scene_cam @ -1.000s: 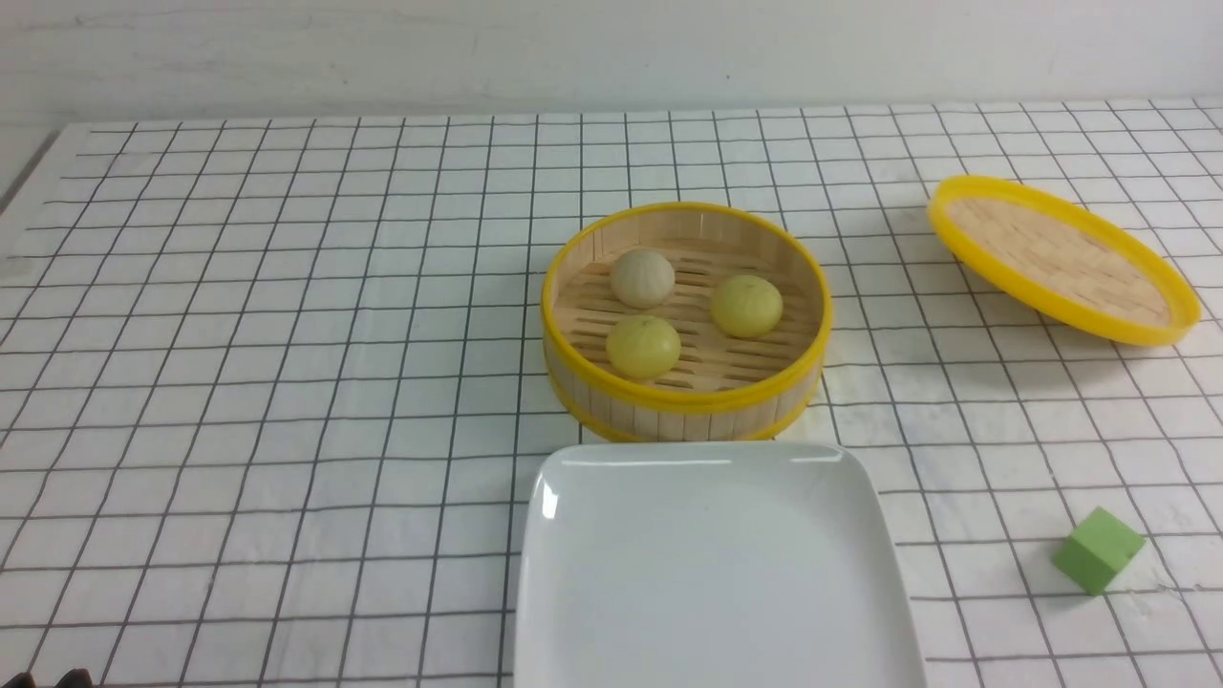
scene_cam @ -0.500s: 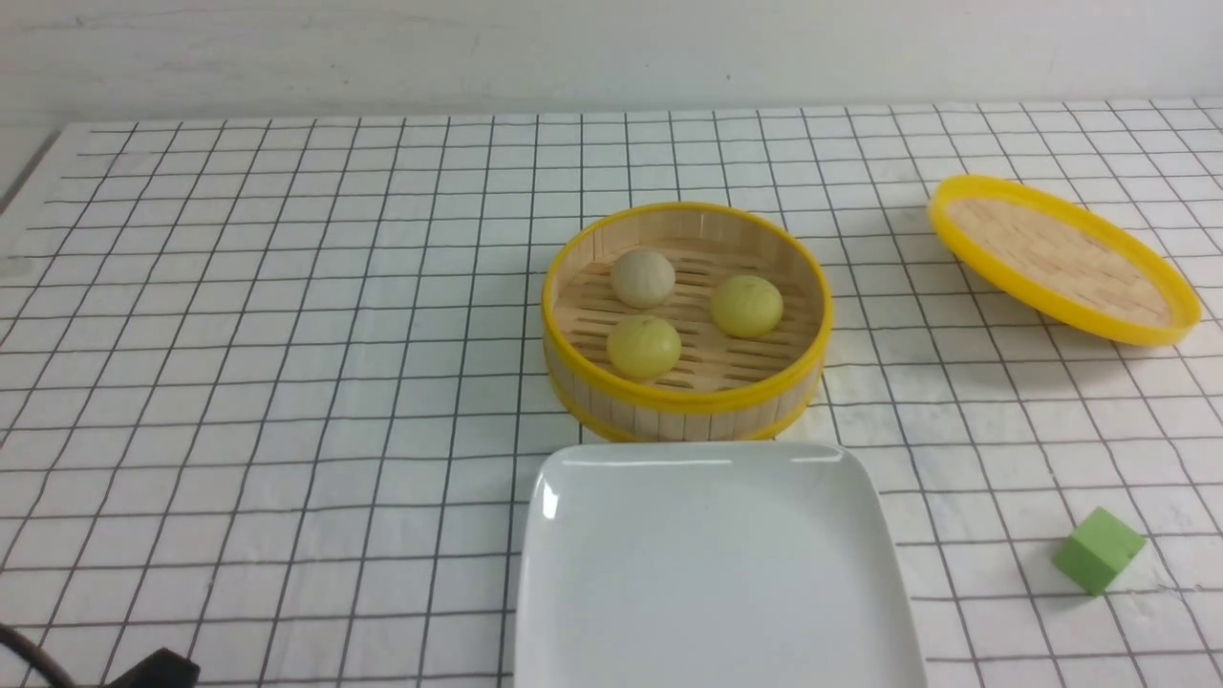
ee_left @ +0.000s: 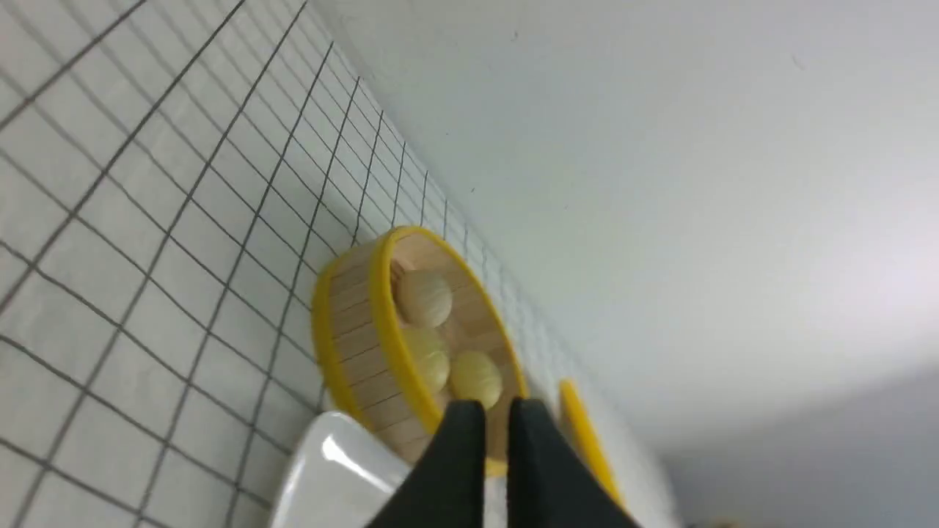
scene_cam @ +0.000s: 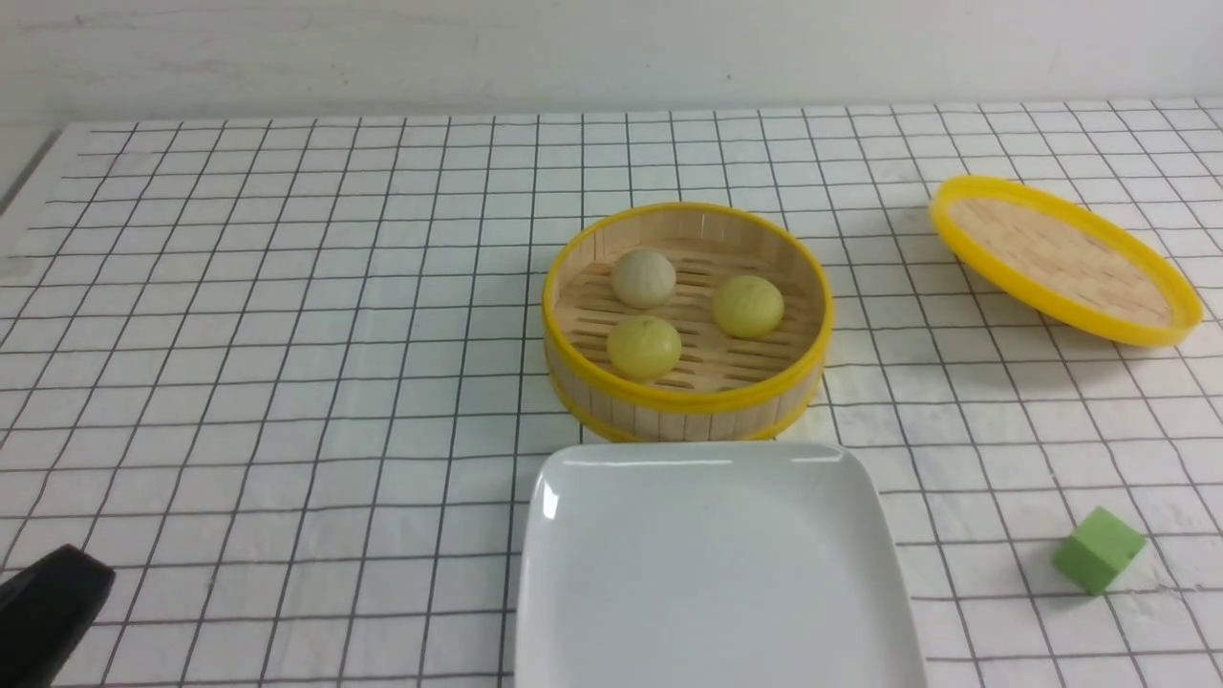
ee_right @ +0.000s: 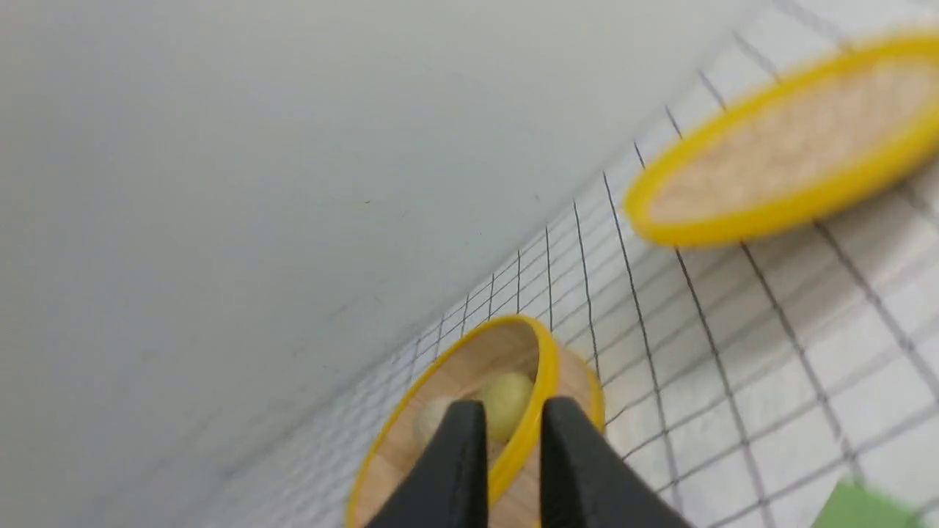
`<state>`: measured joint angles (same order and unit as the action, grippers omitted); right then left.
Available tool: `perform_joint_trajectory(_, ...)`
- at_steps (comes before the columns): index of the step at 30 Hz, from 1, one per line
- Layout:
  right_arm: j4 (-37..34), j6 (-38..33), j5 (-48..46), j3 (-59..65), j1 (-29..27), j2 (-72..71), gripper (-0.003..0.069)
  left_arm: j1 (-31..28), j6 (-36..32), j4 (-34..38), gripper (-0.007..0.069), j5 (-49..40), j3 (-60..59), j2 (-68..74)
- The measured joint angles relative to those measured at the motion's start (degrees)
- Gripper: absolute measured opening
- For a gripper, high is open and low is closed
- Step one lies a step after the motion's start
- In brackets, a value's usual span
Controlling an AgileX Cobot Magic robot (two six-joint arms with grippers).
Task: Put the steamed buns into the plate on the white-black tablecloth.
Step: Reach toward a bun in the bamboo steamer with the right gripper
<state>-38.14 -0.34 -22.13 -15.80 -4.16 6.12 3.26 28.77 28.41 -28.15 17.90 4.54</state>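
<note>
Left gripper [ee_left: 495, 414]: my jaws are drawn almost together with only a thin slit between them. They hold nothing, and the gripper is raised above the near left of the table, well apart from the steamer.
Right gripper [ee_right: 513, 414]: narrow gap, empty, out of the front view, and pointed toward the steamer.
Steamed buns: all three sit inside the bamboo steamer [scene_cam: 688, 401], none on the plate. The beige-grey bun [scene_cam: 642, 278] is at the back and the near yellow bun [scene_cam: 643, 346] just in front of it. The other yellow bun [scene_cam: 746, 306] is to the right.
Plate [scene_cam: 707, 454]: bare, on the white-black tablecloth [scene_cam: 287, 334] just in front of the steamer. I cannot tell whether they touch.
Risk, jaws: if I descend this narrow, I would likely press a bun's dome and dent it instead of straddling it.
Risk, neighbours: the beige-grey and near yellow buns are close, so a finger could nudge one aside.
Risk, steamer wall: a shallow approach could catch the yellow rim and shove the steamer into the plate.
Risk, squeeze: the buns look soft and round. Too firm deforms them, too light lets one roll free.
Risk, arms: both grippers aim at the same steamer, so they could crowd each other.
</note>
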Motion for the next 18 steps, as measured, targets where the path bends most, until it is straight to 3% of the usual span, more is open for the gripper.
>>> perform_joint_trajectory(1,5.46,-2.83,-5.11,-4.83,-0.05,6.31,0.0006,0.00,-2.37,-3.93,0.0012,-7.65,5.07,5.43)
perform_joint_trajectory(2,6.24,-3.00,-5.11,-4.83,-0.05,6.31,0.0001,0.00,-2.60,-4.37,0.0010,-8.58,5.57,6.96)
perform_joint_trajectory(4,18.18,-0.25,-16.01,-12.50,-0.92,21.02,-0.0012,0.00,-5.09,-10.61,0.0002,-22.21,11.70,17.91)
perform_joint_trajectory(7,23.61,3.10,-22.26,-17.66,-1.32,31.57,-0.0012,0.00,-6.24,-14.37,0.0002,-28.58,14.90,25.63)
perform_joint_trajectory(10,20.95,0.34,-25.92,-24.68,0.81,43.65,-0.0011,0.00,-7.76,-17.06,0.0002,-32.23,18.68,33.92)
perform_joint_trajectory(14,10.15,-9.97,-26.40,-34.34,8.37,57.14,0.0005,0.00,-10.60,-17.58,0.0002,-32.03,20.05,40.79)
perform_joint_trajectory(18,8.07,-12.68,-26.17,-46.22,17.51,70.33,0.0059,0.00,-11.40,-17.64,0.0002,-31.98,20.05,43.43)
